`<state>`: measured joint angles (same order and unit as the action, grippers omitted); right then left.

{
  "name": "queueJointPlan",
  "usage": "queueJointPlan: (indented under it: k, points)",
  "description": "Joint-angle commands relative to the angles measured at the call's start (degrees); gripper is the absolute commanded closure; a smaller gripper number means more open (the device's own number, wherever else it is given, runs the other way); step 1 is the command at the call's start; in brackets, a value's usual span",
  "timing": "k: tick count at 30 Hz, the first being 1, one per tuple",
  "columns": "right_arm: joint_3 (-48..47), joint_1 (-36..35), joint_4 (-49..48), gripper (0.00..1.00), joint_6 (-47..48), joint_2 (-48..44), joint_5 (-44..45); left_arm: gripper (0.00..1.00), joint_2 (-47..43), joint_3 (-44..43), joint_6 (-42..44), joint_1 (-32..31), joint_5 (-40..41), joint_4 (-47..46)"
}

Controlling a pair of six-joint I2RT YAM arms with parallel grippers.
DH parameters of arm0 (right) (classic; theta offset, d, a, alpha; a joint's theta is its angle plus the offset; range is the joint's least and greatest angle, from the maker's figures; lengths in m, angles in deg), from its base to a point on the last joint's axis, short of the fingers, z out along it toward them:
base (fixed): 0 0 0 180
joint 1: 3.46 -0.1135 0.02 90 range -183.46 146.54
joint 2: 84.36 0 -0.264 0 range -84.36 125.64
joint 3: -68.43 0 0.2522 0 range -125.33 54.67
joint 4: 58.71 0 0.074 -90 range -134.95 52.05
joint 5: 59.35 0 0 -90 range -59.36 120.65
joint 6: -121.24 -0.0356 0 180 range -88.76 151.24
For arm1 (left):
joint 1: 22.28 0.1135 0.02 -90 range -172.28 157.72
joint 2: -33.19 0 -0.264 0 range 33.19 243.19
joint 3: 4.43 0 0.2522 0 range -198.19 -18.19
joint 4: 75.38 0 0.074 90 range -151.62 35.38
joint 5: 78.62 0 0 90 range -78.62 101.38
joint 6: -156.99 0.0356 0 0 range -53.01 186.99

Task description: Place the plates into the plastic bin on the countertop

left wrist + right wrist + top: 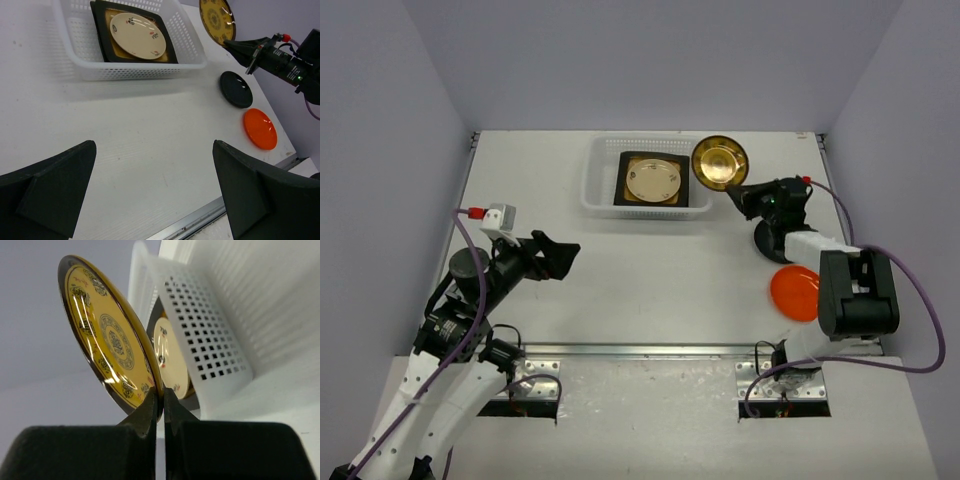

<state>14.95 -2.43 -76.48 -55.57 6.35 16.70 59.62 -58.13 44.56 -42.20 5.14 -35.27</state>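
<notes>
My right gripper (pixel 735 192) is shut on the rim of the patterned yellow plate (pixel 719 162), holding it tilted in the air just right of the plastic bin (pixel 603 205). The right wrist view shows the fingers (pixel 150 412) pinching the yellow plate (pixel 107 347) beside the bin (pixel 210 335). In the bin a cream plate (pixel 653 180) lies on a square dark-rimmed plate (pixel 626 197). A black plate (pixel 766 243) and an orange plate (pixel 794 292) lie on the countertop (pixel 650 280) at the right. My left gripper (pixel 560 257) is open and empty over the left of the countertop.
The walls of the enclosure stand close on the left, back and right. The metal front edge (pixel 650 350) runs along the near side of the countertop. The right arm's cable (pixel 910 290) loops by the right edge.
</notes>
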Motion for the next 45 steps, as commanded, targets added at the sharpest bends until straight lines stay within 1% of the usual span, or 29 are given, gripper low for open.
queueJointPlan:
  k: [1,4,7,11,15,17,20,22,27,30,32,34,36,39,41,42,45]
  points:
    - [-8.7,-6.5,13.0,1.0,12.6,-2.3,0.8,0.0,-0.8,0.1,-0.2,0.4,0.8,-2.1]
    - [-14.3,-8.1,18.3,1.0,15.6,0.5,-1.1,0.0,-1.2,0.0,-0.2,0.4,1.3,-1.9]
    - [-20.3,-10.7,24.9,1.0,19.5,5.6,-1.8,0.0,-2.0,0.1,-0.3,0.4,1.5,-1.9]
    - [-27.4,-13.5,28.8,1.0,24.0,10.2,-1.7,0.0,-2.8,0.2,-0.4,0.3,1.7,-1.8]
    - [-35.1,-15.3,33.6,0.97,27.2,15.9,-1.2,0.0,-3.1,0.2,-0.4,0.3,1.8,-1.9]
    - [-37.5,-15.8,34.8,0.96,27.6,18.4,-0.8,0.0,-3.3,0.1,-0.4,0.3,1.8,-1.7]
    - [-38.3,-16.2,34.1,0.95,26.6,20.0,-0.2,0.0,-3.9,0.2,-0.4,0.3,1.9,-1.8]
    - [-39.7,-16.3,34.8,0.91,26.4,20.8,0.5,0.0,-4.2,0.2,-0.4,0.3,2.0,-1.8]
    - [-43.6,-16.2,36.7,0.9,26.9,23.5,1.7,0.0,-4.8,0.2,-0.4,0.3,1.9,-1.8]
    - [-47.7,-16.2,38.0,0.83,26.8,25.1,0.9,0.0,-4.8,0.1,-0.3,0.2,1.9,-1.8]
    - [-49.6,-16.4,38.2,0.65,26.7,25.6,0.2,0.0,-4.8,0.2,-0.4,0.3,1.9,-1.8]
    - [-51.2,-16.3,39.1,0.54,27.3,25.5,-0.3,0.0,-4.8,0.2,-0.3,0.3,1.9,-1.9]
    - [-52.5,-16.4,40.3,0.47,28.4,25.0,-0.7,0.0,-4.8,0.2,-0.3,0.3,1.9,-1.9]
    - [-54.5,-16.4,42.7,0.33,31.6,23.8,-1.0,0.0,-4.9,0.2,-0.4,0.3,1.9,-1.9]
    - [-55.2,-16.3,47.7,0.29,37.0,21.9,1.1,0.0,-5.0,0.2,-0.3,0.3,1.9,-1.8]
    - [-54.1,-16.4,47.8,0.27,38.0,21.2,1.8,0.0,-5.1,0.2,-0.3,0.3,1.9,-1.9]
    - [-54.0,-16.3,50.5,0.06,43.2,19.2,2.5,0.0,-5.4,0.2,-0.4,0.3,1.9,-1.8]
